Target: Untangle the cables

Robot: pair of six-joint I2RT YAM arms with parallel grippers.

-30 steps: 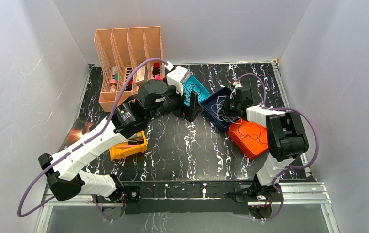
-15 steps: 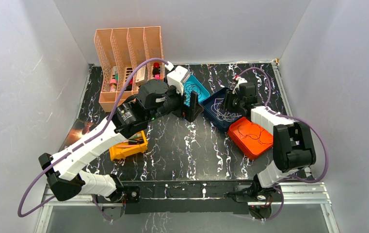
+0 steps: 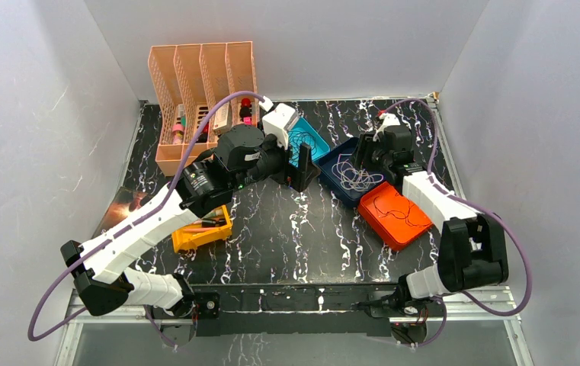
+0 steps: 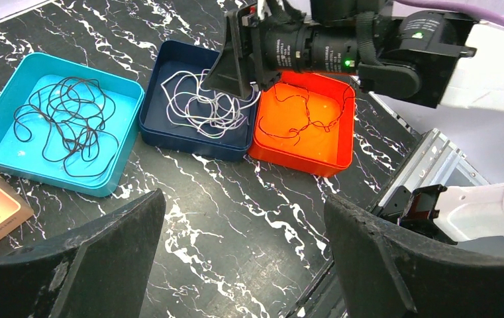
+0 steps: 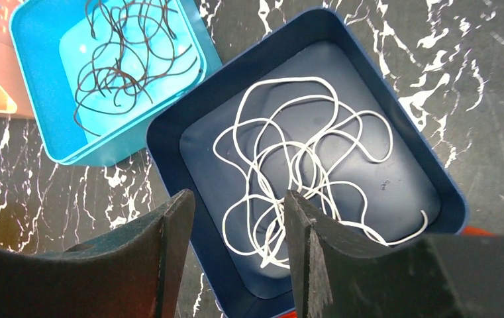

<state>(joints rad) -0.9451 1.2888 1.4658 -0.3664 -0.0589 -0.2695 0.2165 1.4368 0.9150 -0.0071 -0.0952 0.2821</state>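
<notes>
Three cables lie in three trays. A white cable (image 5: 295,165) is coiled loosely in the navy tray (image 5: 169,139). A black cable (image 5: 130,59) lies in the teal tray (image 5: 34,40), and another dark cable (image 4: 302,112) in the red tray (image 4: 289,156). My right gripper (image 5: 239,199) hovers open over the navy tray's back-right side, nothing between its fingers, the white loops just beyond them. My left gripper (image 4: 246,199) stands wide open over bare marble tabletop in front of the trays, holding nothing. From above, the left gripper (image 3: 302,168) is beside the teal tray (image 3: 313,137) and the right gripper (image 3: 368,158) over the navy tray (image 3: 340,187).
A peach slotted organiser (image 3: 203,91) with small items stands at the back left. A yellow bin (image 3: 203,229) sits under the left forearm. Grey walls close in three sides. A metal rail (image 3: 309,301) runs along the near edge.
The right gripper's jaws have spread apart and its wrist has risen. More of the white cable now shows in the navy tray. The left arm has stayed still.
</notes>
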